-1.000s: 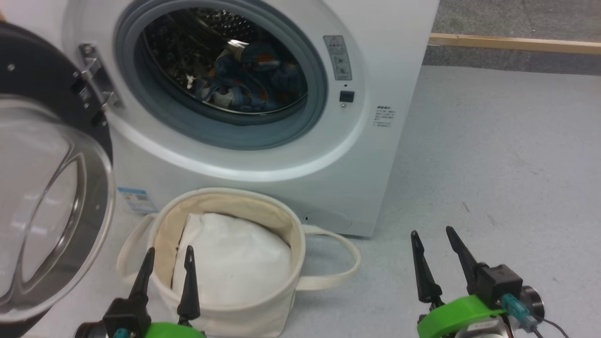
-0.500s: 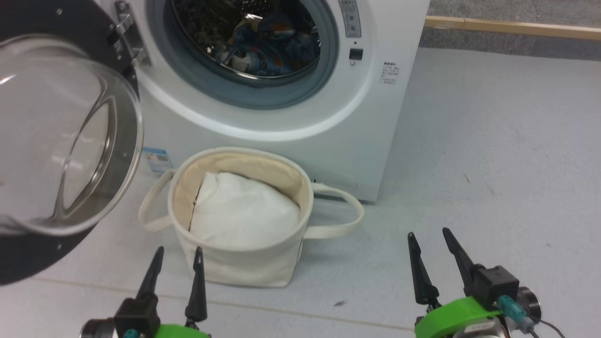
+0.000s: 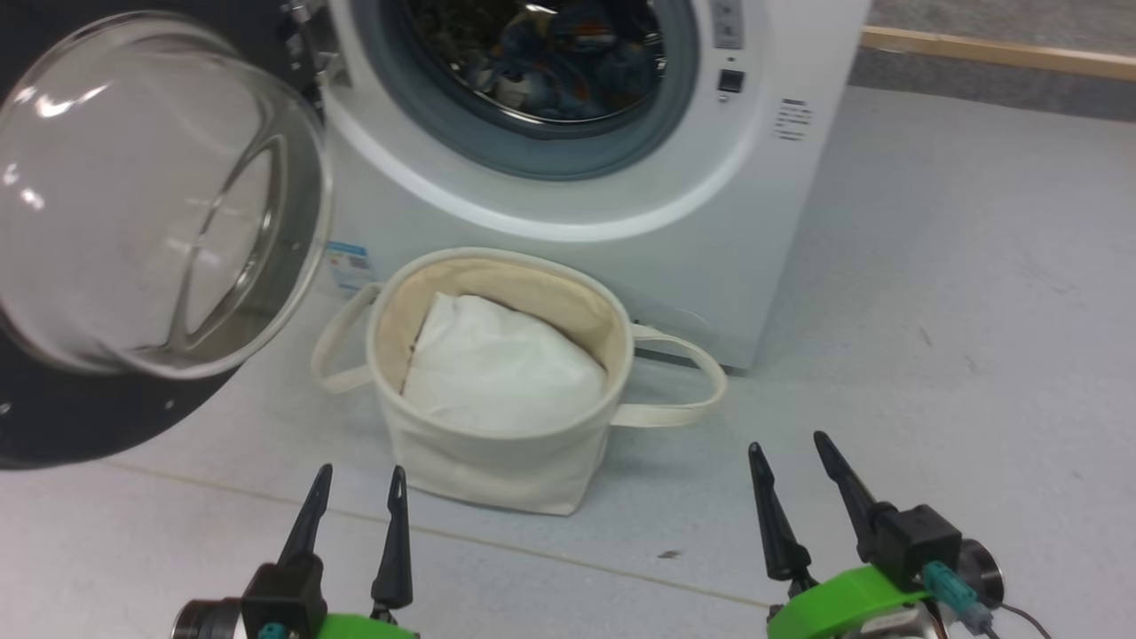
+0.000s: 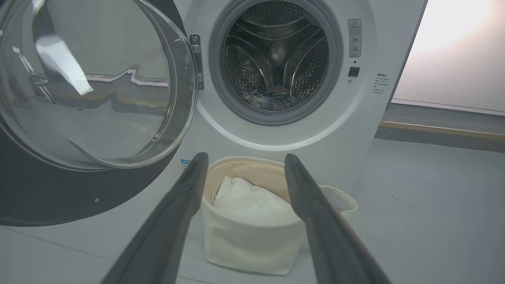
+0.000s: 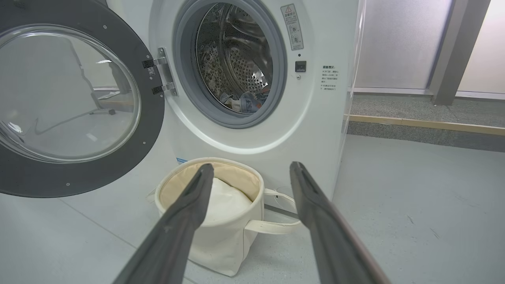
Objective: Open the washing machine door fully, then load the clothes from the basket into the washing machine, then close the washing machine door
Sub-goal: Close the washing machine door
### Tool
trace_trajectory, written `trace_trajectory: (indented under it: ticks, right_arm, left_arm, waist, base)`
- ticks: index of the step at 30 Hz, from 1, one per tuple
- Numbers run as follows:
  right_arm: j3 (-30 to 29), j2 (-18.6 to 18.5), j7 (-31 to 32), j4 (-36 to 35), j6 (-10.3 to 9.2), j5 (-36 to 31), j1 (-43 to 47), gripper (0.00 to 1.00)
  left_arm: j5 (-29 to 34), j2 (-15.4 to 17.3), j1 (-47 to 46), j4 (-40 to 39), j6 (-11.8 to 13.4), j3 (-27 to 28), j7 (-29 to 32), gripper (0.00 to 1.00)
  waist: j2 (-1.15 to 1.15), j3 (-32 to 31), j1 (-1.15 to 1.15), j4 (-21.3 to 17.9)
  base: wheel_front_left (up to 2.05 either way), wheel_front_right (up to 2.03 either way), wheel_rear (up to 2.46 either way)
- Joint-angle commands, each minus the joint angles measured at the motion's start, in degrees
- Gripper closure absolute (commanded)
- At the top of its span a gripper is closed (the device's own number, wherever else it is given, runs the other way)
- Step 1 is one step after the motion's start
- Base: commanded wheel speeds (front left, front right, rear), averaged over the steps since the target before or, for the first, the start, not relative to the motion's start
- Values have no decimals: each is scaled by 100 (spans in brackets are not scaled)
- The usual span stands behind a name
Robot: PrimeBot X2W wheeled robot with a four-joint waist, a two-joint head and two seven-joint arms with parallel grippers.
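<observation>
The washing machine (image 3: 710,195) stands ahead with its door (image 3: 80,426) swung wide to the left, the clear glass bowl bulging toward me. Light-blue printed clothes (image 3: 568,62) lie at the bottom of the steel drum, also visible as clothes (image 4: 272,100) and clothes (image 5: 244,100). The cream basket (image 3: 497,453) sits on the floor before the machine, holding plain white padding (image 3: 501,373). My left gripper (image 3: 361,470) is open and empty, just short of the basket. My right gripper (image 3: 788,441) is open and empty, to the basket's right. The left gripper (image 4: 245,156) and right gripper (image 5: 252,165) both point at the basket.
The open door (image 5: 150,118) takes up the space left of the basket (image 5: 221,248). Grey floor (image 3: 932,311) stretches to the right of the machine. A wooden strip (image 3: 994,53) runs along the floor's far edge. A small blue label (image 3: 349,264) marks the machine's lower left.
The head camera has drawn back and shifted, so the machine, door and basket sit higher and further right in view. The basket now lies ahead of the left fingers. Both grippers stay open.
</observation>
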Motion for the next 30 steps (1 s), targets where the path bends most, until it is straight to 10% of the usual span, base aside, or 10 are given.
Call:
trace_trajectory:
  ticks: [1, 20, 30]
  right_arm:
    - [188, -11, -71, -230, 2, 29, -147, 0]
    - [558, -11, -71, -241, 2, 181, -74, 0]
    - [977, -11, -71, -126, 2, 238, -425, 0]
  left_arm:
    - [-69, -5, -199, -233, 64, 144, -27, 0]
    - [68, -6, 31, -247, 172, 150, -27, 0]
    - [42, -6, 200, -589, 360, 375, -27, 0]
  waist:
    - [0, -16, -1, 215]
    - [0, -326, -1, 1929]
    - [0, -122, -1, 2180]
  base:
    - [0, 0, 0]
    - [0, 0, 0]
    - [0, 0, 0]
